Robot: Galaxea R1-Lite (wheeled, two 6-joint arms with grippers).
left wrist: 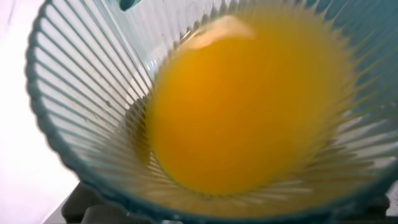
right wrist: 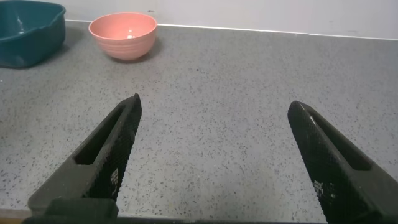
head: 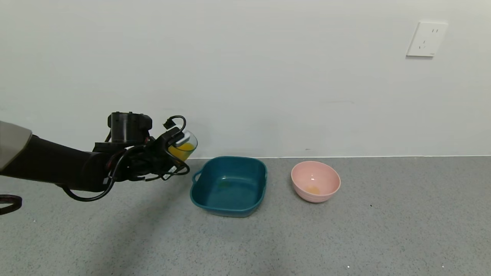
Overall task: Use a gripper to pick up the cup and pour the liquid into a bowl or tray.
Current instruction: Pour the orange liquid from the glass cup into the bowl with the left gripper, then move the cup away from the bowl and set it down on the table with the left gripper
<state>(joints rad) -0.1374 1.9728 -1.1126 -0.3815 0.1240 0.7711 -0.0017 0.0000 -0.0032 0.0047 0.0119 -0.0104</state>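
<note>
My left gripper [head: 174, 147] is shut on the ribbed pale blue cup [head: 185, 145] and holds it in the air, tilted toward the right, to the left of and above the dark teal tray [head: 203, 199]. Orange-yellow liquid [head: 183, 149] sits in the cup. In the left wrist view the cup [left wrist: 74, 81] fills the picture, with the liquid [left wrist: 242, 106] pooled inside. The tray stands on the grey surface, its loop handle facing the cup. My right gripper [right wrist: 214, 115] is open and empty over bare grey surface; it does not show in the head view.
A round pink bowl [head: 315, 181] stands right of the tray, with a little orange residue inside; it also shows in the right wrist view [right wrist: 122, 34], next to the tray [right wrist: 28, 34]. A white wall with an outlet [head: 426, 39] runs behind.
</note>
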